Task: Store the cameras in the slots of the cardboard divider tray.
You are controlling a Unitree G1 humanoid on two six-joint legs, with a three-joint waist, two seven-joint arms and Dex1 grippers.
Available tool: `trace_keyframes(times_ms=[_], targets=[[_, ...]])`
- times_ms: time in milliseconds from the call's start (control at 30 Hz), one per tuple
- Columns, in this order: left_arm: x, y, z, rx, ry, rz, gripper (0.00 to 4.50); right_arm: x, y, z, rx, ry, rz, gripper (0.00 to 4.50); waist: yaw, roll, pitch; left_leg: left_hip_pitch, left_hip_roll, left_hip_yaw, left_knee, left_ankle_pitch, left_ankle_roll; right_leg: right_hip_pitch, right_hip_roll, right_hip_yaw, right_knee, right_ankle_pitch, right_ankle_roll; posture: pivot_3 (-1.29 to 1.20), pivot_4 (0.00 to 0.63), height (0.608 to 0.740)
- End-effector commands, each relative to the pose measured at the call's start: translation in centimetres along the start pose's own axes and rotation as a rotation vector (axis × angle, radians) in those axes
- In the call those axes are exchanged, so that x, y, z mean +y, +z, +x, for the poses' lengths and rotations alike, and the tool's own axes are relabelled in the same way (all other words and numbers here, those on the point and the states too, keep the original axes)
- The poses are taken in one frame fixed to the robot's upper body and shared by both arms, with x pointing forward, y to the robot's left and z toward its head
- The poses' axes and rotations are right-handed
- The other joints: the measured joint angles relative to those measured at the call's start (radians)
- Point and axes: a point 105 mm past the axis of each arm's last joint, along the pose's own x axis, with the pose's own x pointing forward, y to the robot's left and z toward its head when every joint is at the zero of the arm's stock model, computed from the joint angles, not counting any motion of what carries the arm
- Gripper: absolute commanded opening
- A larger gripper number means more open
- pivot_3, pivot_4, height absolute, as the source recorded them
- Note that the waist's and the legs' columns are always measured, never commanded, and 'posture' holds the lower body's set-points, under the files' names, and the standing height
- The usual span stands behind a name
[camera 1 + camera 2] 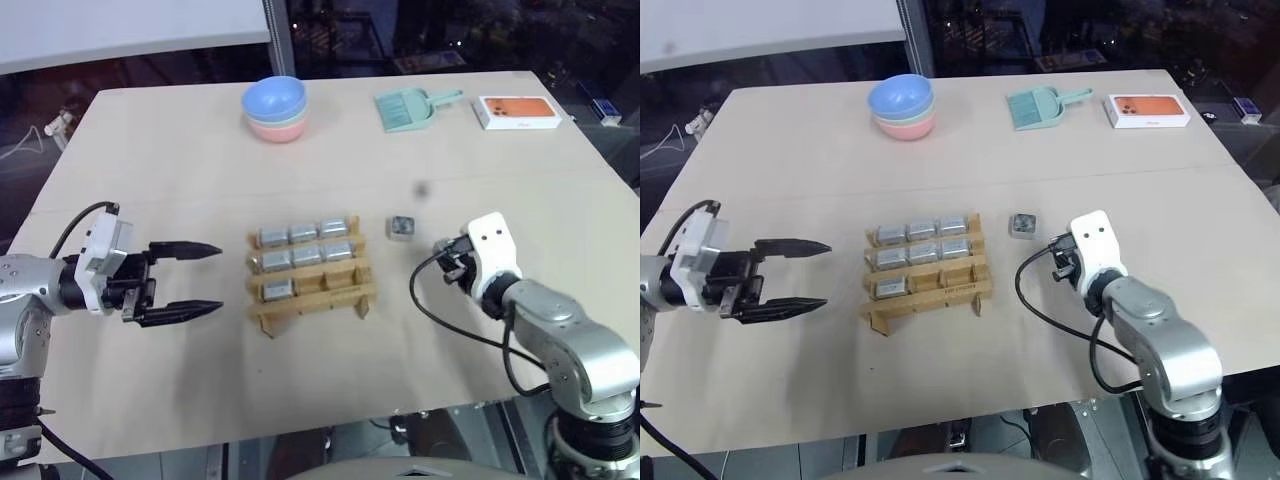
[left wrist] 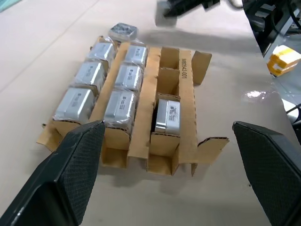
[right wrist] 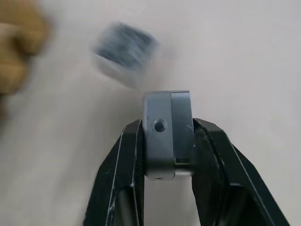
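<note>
the right gripper (image 3: 167, 141) pinches a camera (image 3: 168, 134) by its flat sides; small, rigid, smooth metal, likely slippery

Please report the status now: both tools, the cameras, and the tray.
Left tool open, beside tray. Right tool shut on a camera. Cardboard divider tray holds seven; two slots free. One camera loose on table. Path clear.

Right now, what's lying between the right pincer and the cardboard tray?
One loose camera sits on the table between the right pincer, itself shut on another camera, and the cardboard divider tray, as the left eye view shows.
</note>
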Motion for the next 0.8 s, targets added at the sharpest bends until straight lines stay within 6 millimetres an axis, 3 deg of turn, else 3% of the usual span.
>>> trace_keyframes(times_ms=[33, 100, 200, 300, 567, 800], targets=[[-0.2, 0.9, -0.4, -0.007, 0.01, 0.046, 4.5, 2.7, 4.6, -1.2, -0.197, 0.378, -0.237, 0.79, 0.0, 0.0, 0.0, 0.0, 0.0, 0.0, 0.0, 0.0, 0.0, 0.0, 0.0, 0.0, 0.0, 0.0, 0.001, 0.0, 0.15, 0.74], [-0.3, 0.9, -0.4, -0.013, 0.016, 0.049, 4.5, 4.1, 5.4, -1.5, -0.212, 0.586, -0.318, 0.79, 0.001, 0.0, 0.0, 0.0, 0.001, -0.001, 0.0, 0.0, 0.0, 0.0, 0.001, -0.001, 0.0, 0.0, 0.002, 0.0, 0.15, 0.74], [-0.8, 1.0, -0.4, -0.016, 0.019, 0.054, 4.5, 5.3, 6.9, -0.4, -0.267, 0.774, -0.422, 0.79, -0.002, -0.001, 0.0, 0.0, 0.002, -0.001, 0.0, 0.0, 0.0, 0.001, 0.002, -0.001, -0.001, 0.001, 0.002, 0.0, 0.15, 0.74], [-1.3, 1.3, -0.4, -0.015, 0.023, 0.06, 4.5, 6.7, 7.0, 0.8, -0.264, 0.938, -0.537, 0.79, 0.002, -0.001, 0.0, 0.0, 0.002, 0.0, 0.001, 0.0, 0.0, 0.0, 0.002, -0.001, 0.0, 0.001, 0.001, 0.0, 0.15, 0.74], [-2.4, 2.1, -0.1, -0.014, 0.025, 0.087, 4.5, 8.8, 7.7, 5.0, -0.236, 1.078, -0.619, 0.79, 0.008, -0.001, 0.0, -0.001, 0.002, 0.0, 0.001, 0.0, 0.0, 0.0, 0.001, -0.001, 0.0, 0.002, 0.001, 0.0, 0.15, 0.74], [-2.9, 2.2, -0.8, 0.005, 0.065, 0.095, 4.5, 11.2, 7.5, 5.9, -0.256, 1.153, -0.633, 0.79, 0.005, 0.0, 0.001, 0.0, 0.002, 0.0, 0.001, 0.0, -0.001, 0.0, 0.001, -0.001, 0.0, 0.002, 0.001, 0.0, 0.15, 0.74]])
